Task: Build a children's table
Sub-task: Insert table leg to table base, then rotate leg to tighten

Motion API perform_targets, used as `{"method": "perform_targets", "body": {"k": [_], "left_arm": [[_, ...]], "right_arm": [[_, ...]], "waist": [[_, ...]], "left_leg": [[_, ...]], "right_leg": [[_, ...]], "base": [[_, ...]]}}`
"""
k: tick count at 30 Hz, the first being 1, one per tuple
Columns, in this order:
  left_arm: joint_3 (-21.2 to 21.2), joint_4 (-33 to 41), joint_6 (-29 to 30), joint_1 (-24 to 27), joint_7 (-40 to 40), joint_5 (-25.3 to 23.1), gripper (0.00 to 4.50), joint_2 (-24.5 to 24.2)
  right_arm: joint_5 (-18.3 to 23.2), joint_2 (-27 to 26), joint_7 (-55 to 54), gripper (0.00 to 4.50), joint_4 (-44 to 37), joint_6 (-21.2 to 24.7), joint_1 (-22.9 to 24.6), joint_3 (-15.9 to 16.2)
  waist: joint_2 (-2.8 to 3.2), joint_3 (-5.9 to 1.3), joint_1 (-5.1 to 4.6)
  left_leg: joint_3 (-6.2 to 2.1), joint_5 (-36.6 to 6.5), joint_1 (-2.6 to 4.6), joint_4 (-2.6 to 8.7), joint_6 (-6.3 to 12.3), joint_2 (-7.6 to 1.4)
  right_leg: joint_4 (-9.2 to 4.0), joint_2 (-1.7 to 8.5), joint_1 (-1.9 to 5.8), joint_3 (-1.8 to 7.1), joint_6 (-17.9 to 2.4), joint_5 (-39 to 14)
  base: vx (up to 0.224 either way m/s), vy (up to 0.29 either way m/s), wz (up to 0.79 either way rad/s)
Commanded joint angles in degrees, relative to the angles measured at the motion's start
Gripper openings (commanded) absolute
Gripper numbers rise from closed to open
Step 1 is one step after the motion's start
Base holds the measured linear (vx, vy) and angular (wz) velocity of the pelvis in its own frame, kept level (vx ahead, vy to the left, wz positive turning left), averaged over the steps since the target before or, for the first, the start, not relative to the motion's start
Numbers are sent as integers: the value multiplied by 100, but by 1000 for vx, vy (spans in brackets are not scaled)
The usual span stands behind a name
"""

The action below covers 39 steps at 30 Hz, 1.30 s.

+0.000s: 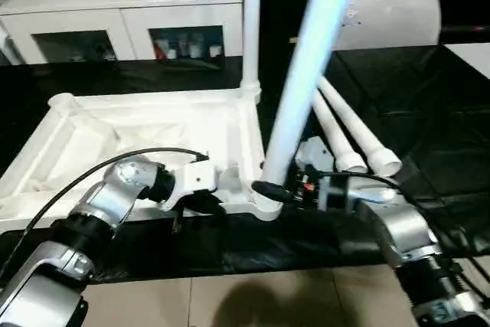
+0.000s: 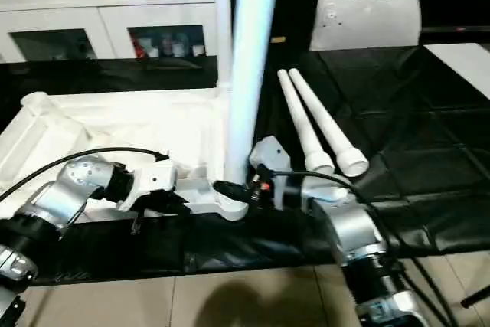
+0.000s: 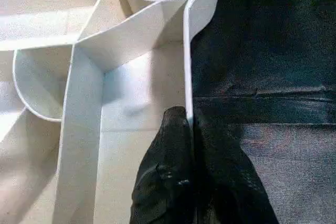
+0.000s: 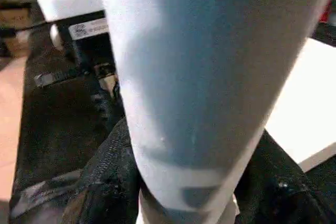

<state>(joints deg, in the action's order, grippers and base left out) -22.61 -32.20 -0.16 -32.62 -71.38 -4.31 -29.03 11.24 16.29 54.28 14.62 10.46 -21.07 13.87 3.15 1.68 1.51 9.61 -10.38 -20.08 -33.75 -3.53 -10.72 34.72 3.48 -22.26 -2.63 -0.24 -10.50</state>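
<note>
1. White tabletop (image 1: 153, 139), upside down on the black mat (image 1: 429, 151), in the left middle of the frame.
2. Left gripper (image 3: 190, 124) pinched tight on the tabletop's thin side wall.
3. Right gripper (image 1: 269, 189) squeezing a leg (image 1: 306, 74) standing in the near corner socket (image 1: 264, 206).
4. Another leg (image 1: 251, 28) upright in the far corner.
5. Two loose legs (image 1: 348, 132) lying side by side, right of the middle.

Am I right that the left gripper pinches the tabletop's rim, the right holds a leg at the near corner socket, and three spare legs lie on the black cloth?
Not quite: two spare legs lie there, as the right eye view shows. The rest stands.
</note>
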Motion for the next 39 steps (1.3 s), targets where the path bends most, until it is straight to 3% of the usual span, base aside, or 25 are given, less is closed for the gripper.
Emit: {"method": "perform_targets", "body": {"k": [1,4,5,6,8,9,10,11,12,13,14,16,17,21,25,26,29,30,31,32,34,39], "left_arm": [[432,485,496,144,669,200,0,8],[750,1219,1219,567,1026,427,0,97],[815,1463,1446,696,1138,477,0,157],[859,1623,1604,770,1228,505,0,218],[1012,2324,2278,1072,1602,608,0,515],[1036,2432,2386,1111,1653,608,0,572],[1025,2587,2524,1154,1736,562,0,662],[993,2796,2710,1210,1839,512,0,766],[914,3128,3021,1292,2024,441,0,976],[888,3228,3135,1305,2105,418,0,1054],[833,3358,3296,1312,2219,378,0,1172],[779,3485,3512,1295,2405,347,0,1276],[777,3497,3565,1283,2496,324,0,1321],[717,3478,3598,1246,2630,204,0,1323],[667,3449,3627,1194,2721,79,0,1233],[667,3449,3627,1194,2721,79,0,1233],[677,3456,3658,1168,2680,84,0,1164],[692,3440,3636,1159,2637,106,0,1132],[692,3440,3636,1159,2637,106,0,1132],[694,3426,3617,1155,2629,109,0,1118],[705,3355,3528,1134,2602,118,0,1067],[788,3084,3292,1044,2544,109,0,936]], "right_arm": [[-316,-274,-350,189,596,144,146,346],[-407,-586,-1031,189,940,151,-61,78],[-443,-698,-1284,189,1082,145,-151,-3],[-435,-786,-1437,189,1184,152,-221,-68],[-351,-1179,-2123,189,1661,213,-560,-379],[-327,-1237,-2222,189,1741,222,-617,-428],[-334,-1303,-2340,189,1877,225,-719,-452],[-377,-1381,-2498,189,2062,186,-849,-464],[-399,-1539,-2768,189,2369,125,-1070,-523],[-398,-1591,-2866,189,2457,112,-1131,-555],[-374,-1675,-3016,189,2591,113,-1221,-618],[-393,-1769,-3164,189,2767,81,-1318,-692],[-419,-1795,-3204,189,2811,53,-1334,-699],[-456,-1890,-3273,189,2980,-8,-1379,-744],[-469,-1976,-3273,189,3196,-87,-1450,-747],[-469,-1976,-3273,245,3196,-87,-1450,-747],[-397,-2043,-3230,245,3362,-132,-1539,-858],[-396,-2059,-3238,277,3421,-174,-1574,-890],[-396,-2059,-3238,286,3421,-174,-1574,-890],[-408,-2062,-3254,293,3450,-201,-1591,-899],[-451,-2054,-3236,312,3510,-310,-1626,-916],[-545,-1871,-2974,349,3300,-367,-1458,-804]], "waist": [[-44,-131,-34],[18,-119,-151],[-28,-119,-223],[55,-117,-285],[-37,-100,-403],[-9,-87,-425],[-33,-104,-470],[-15,-99,-512],[-61,-103,-559],[-56,-95,-573],[-115,-104,-592],[-103,-124,-564],[-118,-143,-552],[-121,-149,-527],[-126,-147,-501],[-135,-141,-499],[-123,-129,-504],[-119,-160,-468],[-116,-171,-453],[-107,-166,-445],[-91,-183,-391],[-81,-233,-286]], "left_leg": [[-203,-2962,86,441,-155,-147],[-257,-3182,43,522,-202,-170],[-288,-3395,29,553,-203,-185],[-338,-3584,-10,609,-238,-203],[-383,-3795,-66,659,-291,-225],[-383,-3946,-38,646,-297,-206],[-378,-3994,48,572,-265,-160],[-378,-3902,7,582,-228,-166],[-380,-3842,-39,588,-214,-176],[-382,-3826,-46,587,-208,-176],[-349,-3717,-35,553,-166,-157],[-325,-3373,-54,523,-88,-138],[-320,-3152,-107,536,-62,-159],[-280,-3033,-117,549,-31,-173],[-259,-2950,-106,538,-2,-169],[-257,-2956,-104,530,0,-162],[-267,-3031,-103,522,-13,-158],[-250,-2963,-58,494,-16,-155],[-251,-2879,-67,502,-15,-165],[-250,-2719,-121,527,13,-176],[-220,-2625,-89,514,16,-181],[-173,-1897,-131,493,133,-175]], "right_leg": [[-771,472,-15,143,-198,-4570],[-755,452,20,62,-301,-4261],[-761,442,50,8,-324,-4110],[-714,449,118,-43,-412,-3788],[-671,456,146,-79,-533,-3478],[-681,444,112,-107,-504,-3592],[-773,492,61,-106,-480,-3693],[-771,513,96,-108,-542,-3581],[-756,524,119,-123,-581,-3453],[-751,536,119,-136,-593,-3443],[-782,547,98,-138,-562,-3538],[-788,569,96,-104,-576,-3521],[-741,563,118,-79,-665,-3240],[-691,527,116,-56,-846,-2724],[-696,528,110,-50,-859,-2726],[-703,527,106,-54,-835,-2835],[-718,531,91,-60,-761,-3075],[-729,540,67,-36,-792,-2998],[-695,533,85,-28,-847,-2825],[-653,510,118,-31,-929,-2524],[-642,505,109,-22,-1025,-2284],[-540,488,205,-14,-1291,-1375]], "base": [[0,0,0],[0,0,0],[0,0,0],[-25,51,-18],[-24,64,-22],[0,0,0],[0,0,0],[0,0,0],[0,0,0],[0,0,0],[0,0,0],[0,0,0],[0,0,0],[0,0,0],[0,0,0],[0,0,0],[0,0,0],[0,0,0],[0,0,0],[0,0,0],[0,0,0],[0,0,0]]}}
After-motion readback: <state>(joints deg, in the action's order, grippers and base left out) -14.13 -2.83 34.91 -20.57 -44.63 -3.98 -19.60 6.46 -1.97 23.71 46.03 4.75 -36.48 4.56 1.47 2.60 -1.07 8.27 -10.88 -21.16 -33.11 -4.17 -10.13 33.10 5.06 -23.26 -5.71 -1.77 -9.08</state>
